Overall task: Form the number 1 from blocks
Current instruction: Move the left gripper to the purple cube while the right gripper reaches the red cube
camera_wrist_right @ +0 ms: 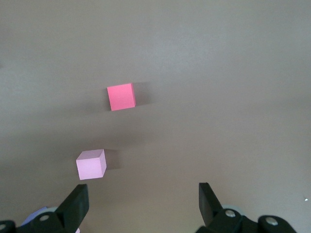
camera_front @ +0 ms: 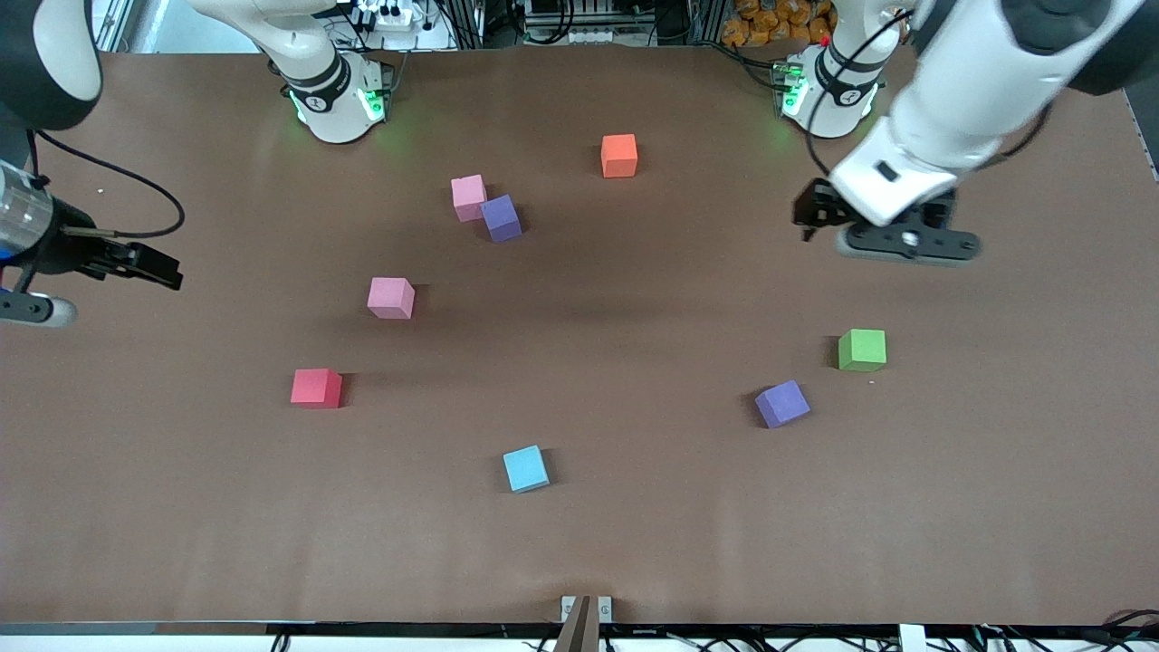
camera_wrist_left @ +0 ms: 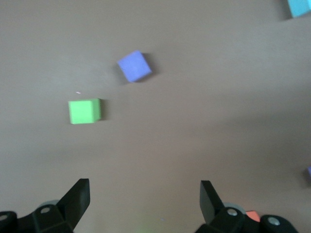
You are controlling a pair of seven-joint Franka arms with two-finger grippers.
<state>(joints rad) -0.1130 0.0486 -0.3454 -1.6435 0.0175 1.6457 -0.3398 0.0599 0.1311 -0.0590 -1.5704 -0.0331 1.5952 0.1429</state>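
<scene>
Front view: scattered blocks (camera_front: 391, 298), both pincers (camera_front: 892, 237) agape.

Eight cubes (camera_front: 618, 155) — two grippers (camera_front: 819, 217)

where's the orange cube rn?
Front view: the small matte orange cube sits alone near the robots' bases, farther from the camera than the touching pink cube and purple cube.

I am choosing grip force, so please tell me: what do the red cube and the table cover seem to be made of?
The red cube looks like matte foam, perhaps painted wood: flat even colour, no shine, slightly soft edges. The table cover looks like brown matte paper or thin sheet: dull, smooth, faint soft shadows, no gloss. Neither is certain from looks alone.
</scene>
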